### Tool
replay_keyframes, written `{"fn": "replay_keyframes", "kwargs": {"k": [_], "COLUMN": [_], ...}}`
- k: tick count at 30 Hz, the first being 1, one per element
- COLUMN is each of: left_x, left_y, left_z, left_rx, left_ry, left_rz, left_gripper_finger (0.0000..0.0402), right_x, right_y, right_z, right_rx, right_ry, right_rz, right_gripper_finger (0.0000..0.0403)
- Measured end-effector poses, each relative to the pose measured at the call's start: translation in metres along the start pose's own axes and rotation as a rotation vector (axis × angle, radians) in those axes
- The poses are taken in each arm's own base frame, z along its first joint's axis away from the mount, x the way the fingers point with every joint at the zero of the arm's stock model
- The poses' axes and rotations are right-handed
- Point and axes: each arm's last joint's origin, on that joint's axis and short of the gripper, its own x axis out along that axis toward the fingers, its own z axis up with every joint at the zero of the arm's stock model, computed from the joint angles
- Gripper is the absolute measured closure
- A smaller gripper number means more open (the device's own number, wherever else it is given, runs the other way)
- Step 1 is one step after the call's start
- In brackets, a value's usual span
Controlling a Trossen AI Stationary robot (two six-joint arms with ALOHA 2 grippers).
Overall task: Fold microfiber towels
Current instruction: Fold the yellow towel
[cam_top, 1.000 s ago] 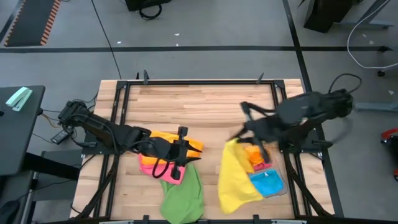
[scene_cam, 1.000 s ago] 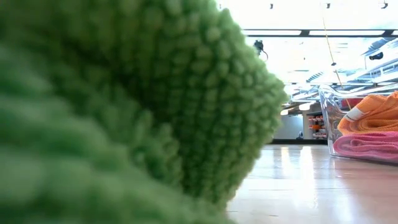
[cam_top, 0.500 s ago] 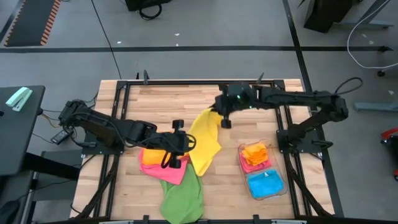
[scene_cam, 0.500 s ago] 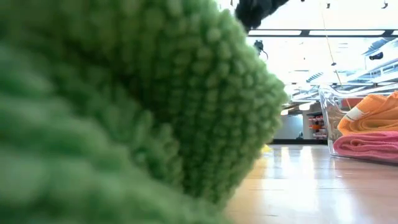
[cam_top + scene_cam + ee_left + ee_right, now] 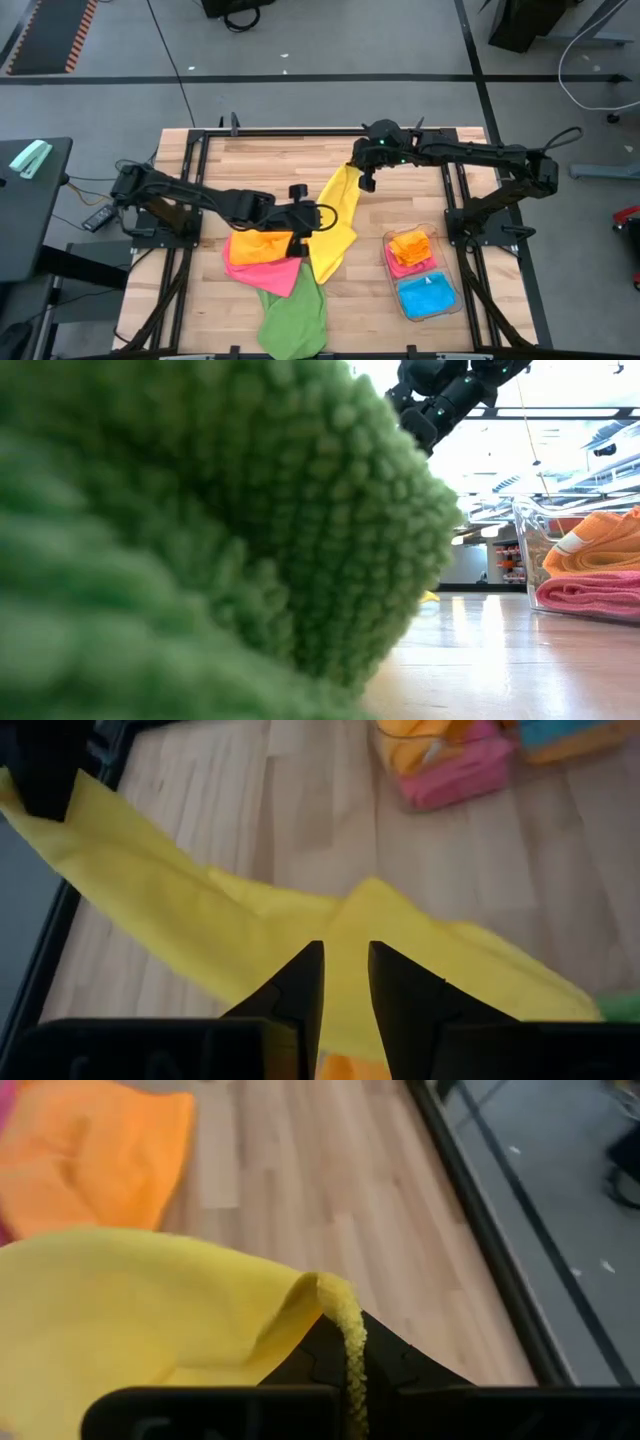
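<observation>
From the high view I see the right gripper (image 5: 362, 176) up near the far edge of the table (image 5: 260, 160), pinched on a corner of the yellow towel (image 5: 337, 225), which hangs and drapes from there down toward the middle of the table. The left gripper (image 5: 318, 214) reaches in from the left and sits at the yellow towel's near-left edge; from here I cannot tell how its fingers stand. Beside it lie the orange towel (image 5: 255, 245), the pink towel (image 5: 275, 272) partly under it, and the green towel (image 5: 293, 318) running to the near edge. The bin (image 5: 424, 275) on the right holds folded orange, pink and blue cloths. In the low view the green towel (image 5: 200, 540) fills most of my picture, a dark arm shows at the top, and the bin (image 5: 528, 550) stands at the right. The left wrist view shows the fingers (image 5: 300, 982) slightly apart, hovering over the yellow towel (image 5: 200, 920) spread on the wood. The right wrist view shows the yellow towel (image 5: 150, 1320) edge clamped between that gripper's fingers, with the orange towel (image 5: 90, 1150) beyond.
</observation>
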Motion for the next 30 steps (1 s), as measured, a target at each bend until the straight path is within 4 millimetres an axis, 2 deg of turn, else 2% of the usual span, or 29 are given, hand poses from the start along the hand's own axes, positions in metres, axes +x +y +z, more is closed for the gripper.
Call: {"fn": "replay_keyframes", "kwargs": {"k": [6,11,19,24,30], "left_x": [0.021,0.041,0.081,0.101,0.124], "left_y": [-0.002,-0.011,-0.023,-0.028,-0.033], "left_z": [-0.001,-0.003,-0.013,-0.016,-0.025], "left_rx": [-0.009,0.009,0.006,-0.006,-0.015], "left_ry": [0.006,-0.007,0.007,-0.016,-0.019], "left_rz": [-0.001,-0.035,-0.041,-0.038,-0.069], "left_gripper_finger": [0.0316,0.0319,0.031,0.0309,0.0289], "right_x": [-0.001,-0.002,-0.004,-0.006,-0.005], "right_y": [-0.01,-0.015,-0.017,-0.02,-0.025], "right_z": [-0.002,-0.005,-0.019,-0.027,-0.025], "right_rx": [0.039,0.055,0.125,0.166,0.187], "right_ry": [0.022,0.044,0.177,0.255,0.224], "right_rz": [-0.1,-0.114,-0.106,-0.14,-0.167], "right_gripper_finger": [0.0388,0.0388,0.0382,0.0339,0.0263]}}
